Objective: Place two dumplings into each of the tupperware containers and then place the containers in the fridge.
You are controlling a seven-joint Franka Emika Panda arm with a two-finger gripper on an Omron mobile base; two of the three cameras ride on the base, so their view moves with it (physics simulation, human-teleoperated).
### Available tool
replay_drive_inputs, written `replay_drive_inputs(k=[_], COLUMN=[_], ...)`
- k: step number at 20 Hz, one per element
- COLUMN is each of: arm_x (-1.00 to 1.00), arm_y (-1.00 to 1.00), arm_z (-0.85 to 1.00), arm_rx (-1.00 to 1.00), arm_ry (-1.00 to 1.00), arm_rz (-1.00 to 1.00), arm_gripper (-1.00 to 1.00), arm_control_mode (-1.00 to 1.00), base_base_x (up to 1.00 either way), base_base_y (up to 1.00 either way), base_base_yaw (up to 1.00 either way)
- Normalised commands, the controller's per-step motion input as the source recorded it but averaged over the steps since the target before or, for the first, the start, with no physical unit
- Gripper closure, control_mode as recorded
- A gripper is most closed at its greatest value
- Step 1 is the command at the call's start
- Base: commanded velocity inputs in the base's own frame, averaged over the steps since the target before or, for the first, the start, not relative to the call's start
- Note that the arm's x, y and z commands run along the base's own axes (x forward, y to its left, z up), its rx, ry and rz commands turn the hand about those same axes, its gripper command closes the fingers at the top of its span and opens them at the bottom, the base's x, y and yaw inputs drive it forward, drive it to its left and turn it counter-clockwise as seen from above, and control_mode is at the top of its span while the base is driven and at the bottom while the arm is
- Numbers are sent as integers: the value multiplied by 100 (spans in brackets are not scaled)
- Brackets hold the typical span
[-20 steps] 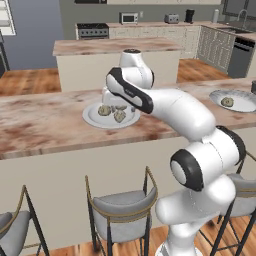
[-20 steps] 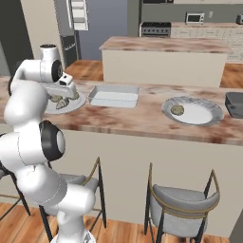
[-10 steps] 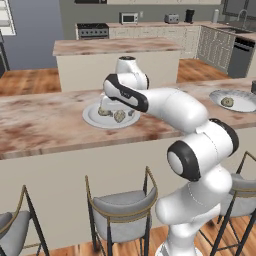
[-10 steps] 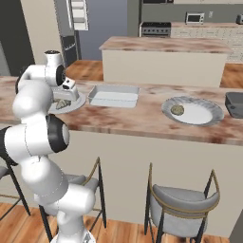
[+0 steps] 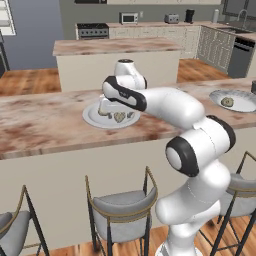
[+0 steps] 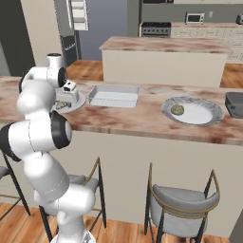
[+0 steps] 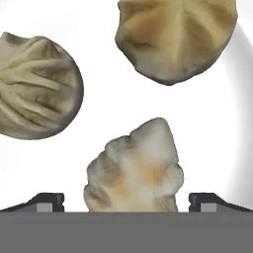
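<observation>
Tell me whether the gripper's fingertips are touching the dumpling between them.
Apart. The hand view shows white plate between each fingertip and the dumpling; the jaws stand open.

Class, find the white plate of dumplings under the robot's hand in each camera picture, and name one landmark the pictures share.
Left base view: white plate left of centre on the counter.
Right base view: far left, its rim beside the tupperware container.
Hand view: white background beneath three dumplings.
Shared landmark: the dumplings on it.

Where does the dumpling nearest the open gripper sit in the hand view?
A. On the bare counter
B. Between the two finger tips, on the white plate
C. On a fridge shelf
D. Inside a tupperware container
B: the dumpling lies on the white plate, flanked by the open gripper.
</observation>
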Motion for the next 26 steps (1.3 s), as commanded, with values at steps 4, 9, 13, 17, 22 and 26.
replay_drive_inputs(k=[4, 9, 13, 17, 22, 26], arm_x=[5, 1, 0, 0, -3, -3], arm_y=[3, 1, 0, -3, -23, -43], arm_z=[-16, -3, 0, 29, 64, 65], arm_rx=[0, 0, 0, 0, 0, 0], arm_ry=[2, 0, 0, 0, 0, 0], arm_rz=[0, 0, 0, 0, 0, 0], arm_gripper=[-100, 100, 100, 100, 100, 100], arm_control_mode=[-100, -100, -100, -100, -100, -100], base_base_x=[0, 0, 0, 0, 0, 0], base_base_y=[0, 0, 0, 0, 0, 0], base_base_yaw=[0, 0, 0, 0, 0, 0])
